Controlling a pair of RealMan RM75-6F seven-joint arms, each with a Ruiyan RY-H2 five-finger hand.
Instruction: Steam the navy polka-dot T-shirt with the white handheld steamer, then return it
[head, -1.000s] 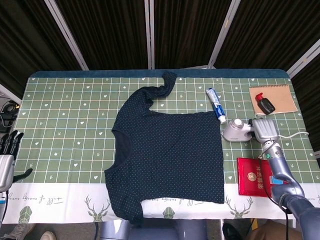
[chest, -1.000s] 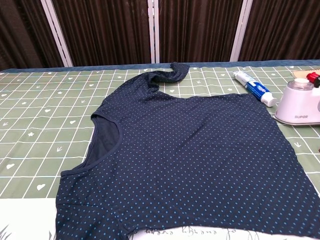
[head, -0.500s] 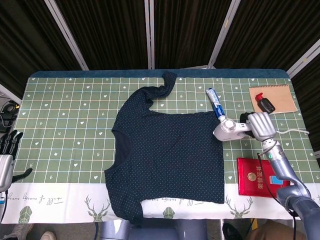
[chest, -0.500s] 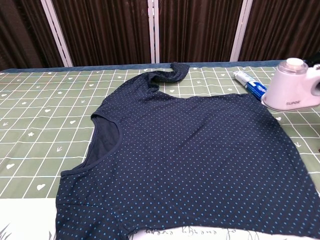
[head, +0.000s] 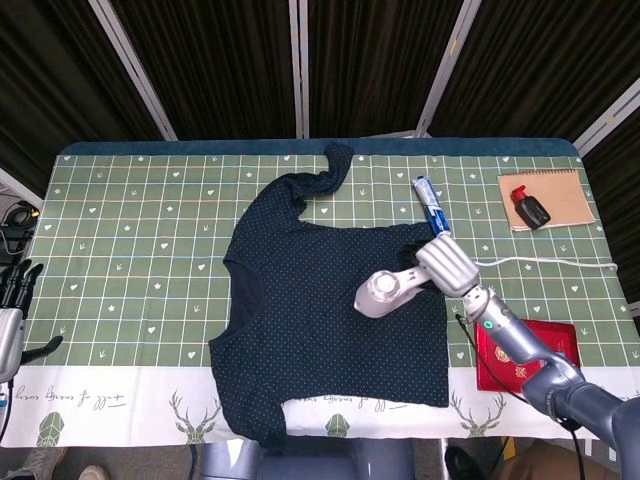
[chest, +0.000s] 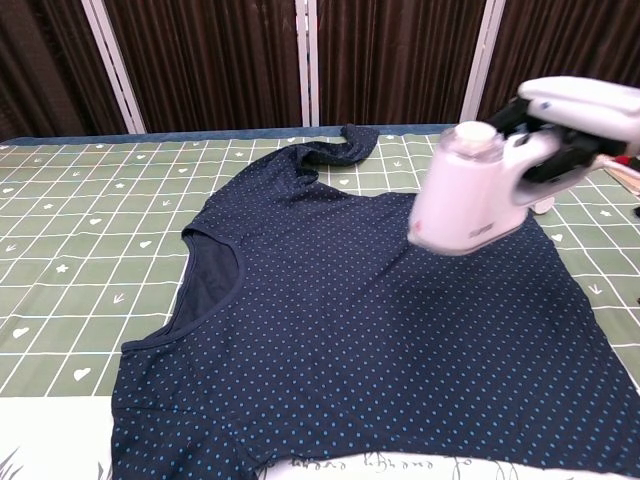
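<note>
T-shirt flat mid-table, neckline toward my left, hem toward my right. My right hand clamped on steamer handle, steamer head over shirt's right half, pointing left. Cloth runs on leftward from steamer head. Left hand empty, fingers apart, far off at table's left edge.

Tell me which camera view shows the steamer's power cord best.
The head view. There the white cord trails from the robot hand holding the steamer rightward across the table toward its edge. The chest view shows the steamer large and close, but no cord is discernible.
</note>
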